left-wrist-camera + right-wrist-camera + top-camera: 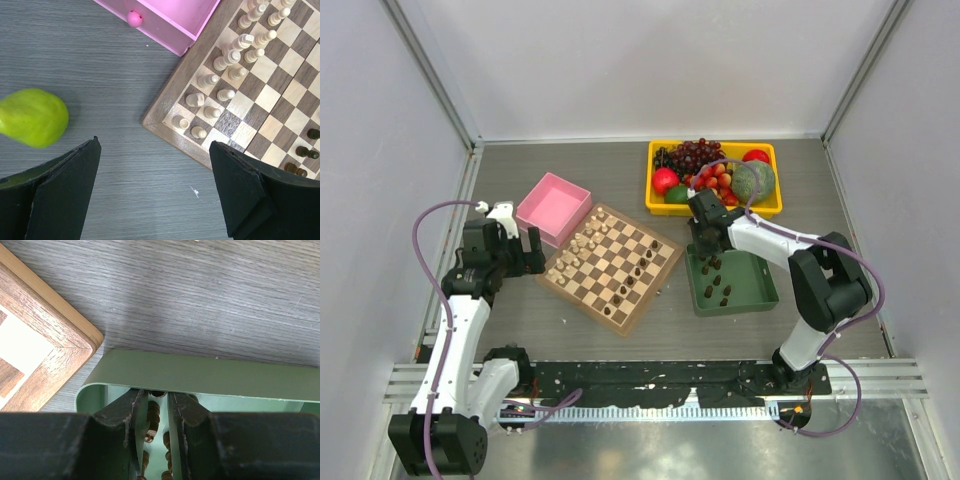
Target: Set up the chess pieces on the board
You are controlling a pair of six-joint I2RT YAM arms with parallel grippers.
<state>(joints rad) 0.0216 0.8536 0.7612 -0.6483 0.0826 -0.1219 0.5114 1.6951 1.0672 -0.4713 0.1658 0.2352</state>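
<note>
The board (pixel 610 262) lies at an angle mid-table. Cream pieces fill its left side, and several dark chess pieces (pixel 638 270) stand along its right side. More dark pieces (pixel 720 290) lie in a green tray (pixel 735 305) right of the board. My right gripper (pixel 705 245) reaches into that tray's far end. In the right wrist view its jaws (pixel 158 400) stand narrowly apart with a dark chess piece (pixel 154 415) between them, just inside the tray wall (pixel 200 375). My left gripper (pixel 155 190) hangs open over bare table beside the board's left corner (pixel 170 107).
A pink box (pixel 553 208) sits behind the board's left corner. A yellow tray (pixel 665 146) of fruit stands at the back right. A green pear (pixel 32 117) lies on the table left of my left gripper. Grey walls close in on three sides.
</note>
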